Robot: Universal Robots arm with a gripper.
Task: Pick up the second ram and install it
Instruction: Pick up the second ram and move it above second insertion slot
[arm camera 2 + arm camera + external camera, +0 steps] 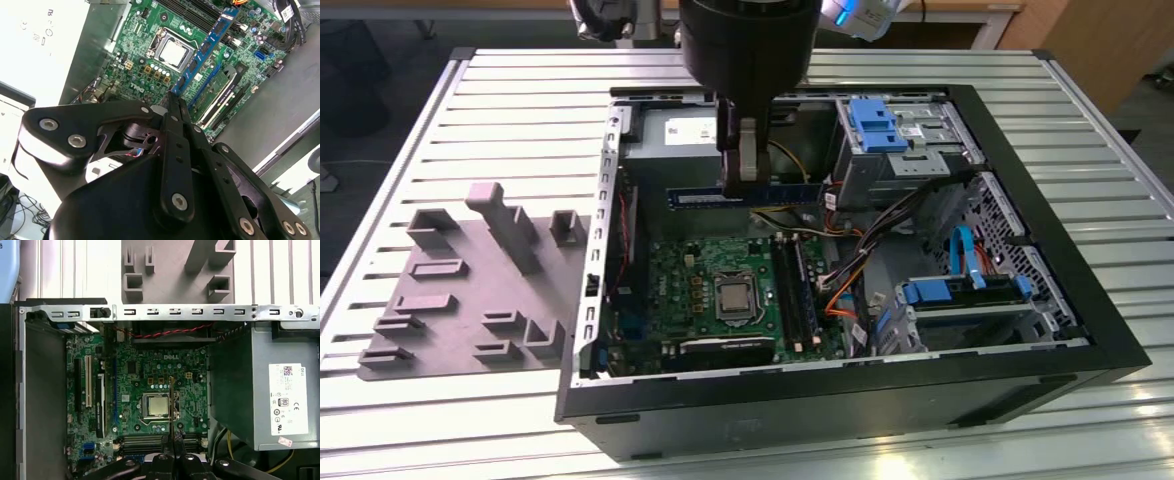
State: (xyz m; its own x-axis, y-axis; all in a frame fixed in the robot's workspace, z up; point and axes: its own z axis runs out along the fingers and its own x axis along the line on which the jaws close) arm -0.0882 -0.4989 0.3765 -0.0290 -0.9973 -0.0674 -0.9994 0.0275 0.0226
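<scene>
Done with the pick-up: holding the second ram [700,198] clear in the air, gripper [744,188] clamped tight on its middle, fingers pressed onto both flat faces. Hanging inside the open case [827,400], above the motherboard [694,285], toward the edge by the power supply [674,130]. Not seated in anything, so left to do, by the look of it: the whole install. Standing on its long edge, flat faces upright, long axis level, running from the exterior view's left to the exterior view's right. Lying crosswise to the memory slots [790,275], not lined up with them. Reaching away blue from the fingertips in the second wrist view, second ram [205,47] well above the board. Edge-on in the first wrist view, just a thin line over the processor socket [157,406]. No telling about a first stick in those slots.
</scene>
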